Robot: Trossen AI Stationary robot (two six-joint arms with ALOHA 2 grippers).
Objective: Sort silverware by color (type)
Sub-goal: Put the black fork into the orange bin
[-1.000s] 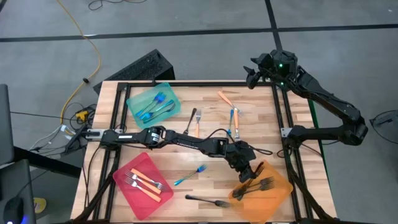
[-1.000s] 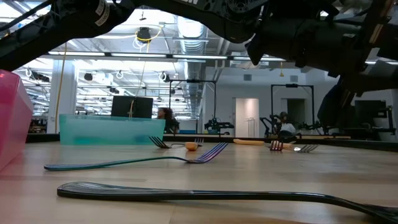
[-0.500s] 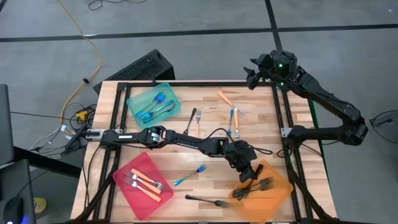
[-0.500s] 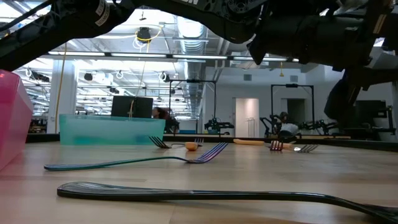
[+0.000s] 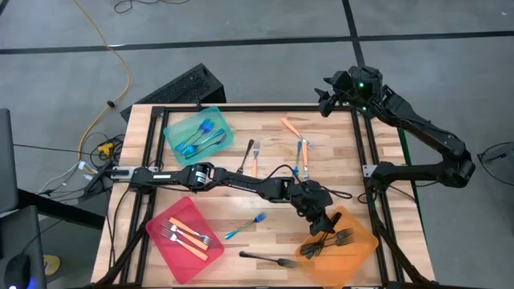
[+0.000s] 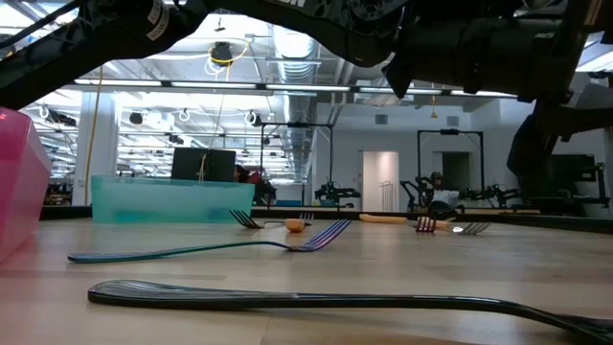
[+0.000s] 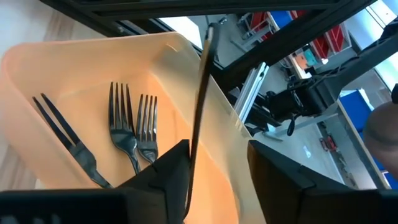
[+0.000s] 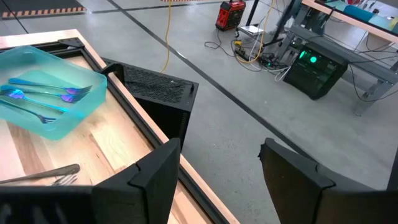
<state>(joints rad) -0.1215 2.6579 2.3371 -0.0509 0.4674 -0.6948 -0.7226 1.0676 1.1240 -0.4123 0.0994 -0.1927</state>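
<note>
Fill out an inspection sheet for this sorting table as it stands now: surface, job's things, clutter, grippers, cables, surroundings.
Surface: wooden table in a dark frame.
Job's things: blue forks in the teal tray; orange-handled forks in the red tray; black forks in the orange tray. Loose on the wood: a blue fork, a black fork, and several more forks toward the far side.
Clutter: nothing seen.
Grippers: left gripper over the orange tray's edge, opening to let go of a black fork on end; right gripper parked at the far right corner, open, empty.
Cables: a yellow cable on the floor; a black cable along the left arm.
Surroundings: grey floor; workshop room beyond.
</note>
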